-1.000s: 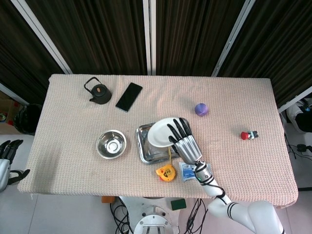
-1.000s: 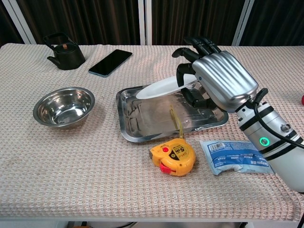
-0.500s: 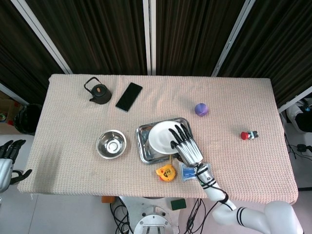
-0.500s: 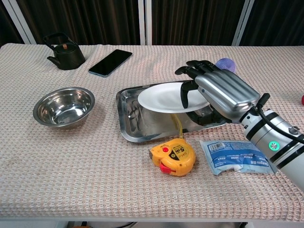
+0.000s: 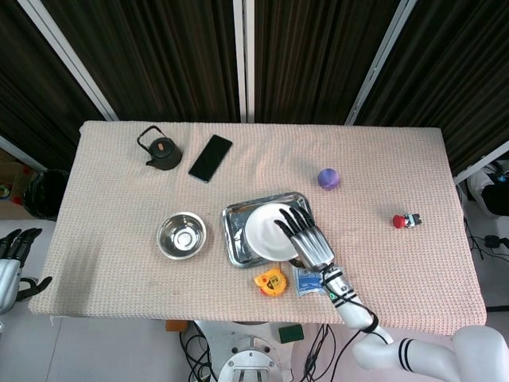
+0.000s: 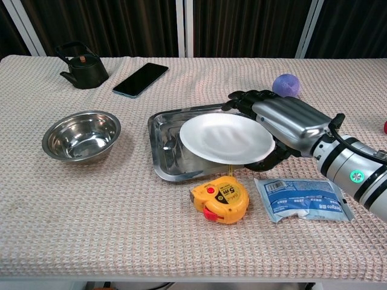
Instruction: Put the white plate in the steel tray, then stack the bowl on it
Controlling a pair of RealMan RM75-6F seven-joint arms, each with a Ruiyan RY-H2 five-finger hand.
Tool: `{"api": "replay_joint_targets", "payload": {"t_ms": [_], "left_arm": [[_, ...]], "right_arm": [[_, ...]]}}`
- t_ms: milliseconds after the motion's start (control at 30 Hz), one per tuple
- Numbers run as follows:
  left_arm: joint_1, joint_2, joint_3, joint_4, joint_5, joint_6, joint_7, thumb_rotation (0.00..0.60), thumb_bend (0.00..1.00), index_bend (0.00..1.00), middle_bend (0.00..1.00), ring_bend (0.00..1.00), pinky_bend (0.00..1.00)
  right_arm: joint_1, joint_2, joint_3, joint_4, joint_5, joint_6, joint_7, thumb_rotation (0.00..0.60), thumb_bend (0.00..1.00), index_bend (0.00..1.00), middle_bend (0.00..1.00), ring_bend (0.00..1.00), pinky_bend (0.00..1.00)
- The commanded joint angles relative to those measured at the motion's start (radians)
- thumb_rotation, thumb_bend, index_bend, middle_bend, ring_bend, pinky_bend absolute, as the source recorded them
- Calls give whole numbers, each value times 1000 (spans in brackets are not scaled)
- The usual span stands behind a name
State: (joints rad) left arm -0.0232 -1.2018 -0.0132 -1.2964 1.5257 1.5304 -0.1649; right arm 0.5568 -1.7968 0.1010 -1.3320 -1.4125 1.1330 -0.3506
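The white plate (image 5: 269,231) (image 6: 225,138) lies nearly flat, low over the right half of the steel tray (image 5: 233,241) (image 6: 158,147), its near edge sticking out past the tray's front rim. My right hand (image 5: 307,238) (image 6: 285,122) grips the plate's right edge, with fingers (image 6: 245,99) over the far rim and the thumb under the near side. The steel bowl (image 5: 182,235) (image 6: 81,135) stands upright on the cloth left of the tray, with nothing in it. My left hand (image 5: 11,253) hangs off the table's left front corner, fingers apart, holding nothing.
A yellow tape measure (image 6: 220,200) and a blue-white packet (image 6: 305,199) lie just in front of the tray. A black kettle (image 6: 81,62) and a phone (image 6: 140,79) sit at the back left, a purple ball (image 6: 286,84) behind my right hand, a small red item (image 5: 406,220) far right.
My right hand has lowered the plate from a raised, tilted hold down to nearly flat over the tray and drawn it a little toward the front. Bowl and left hand have not moved.
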Motion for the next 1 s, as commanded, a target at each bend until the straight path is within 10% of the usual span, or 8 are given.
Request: {"api": "replay_joint_targets", "payload": {"t_ms": [33,767,1000], "left_arm": [[0,0,0,1,0,0,-1,600,117,125,146,88,166],[-3,10,0,-21,9,5,22,600,117,125,146,88,166],[-20,19,4,-50,34,1,54,600,119,128,146,89,166]], "right_arm": [[5,17,10,-30,31,-28,-28,600,80,4,0,0,0],[12,320,46,-390,315,-103,-261,600,0,0,0,0,0],[-85,406,31,-438,195,44,-77,600,0,0,0,0,0]]}}
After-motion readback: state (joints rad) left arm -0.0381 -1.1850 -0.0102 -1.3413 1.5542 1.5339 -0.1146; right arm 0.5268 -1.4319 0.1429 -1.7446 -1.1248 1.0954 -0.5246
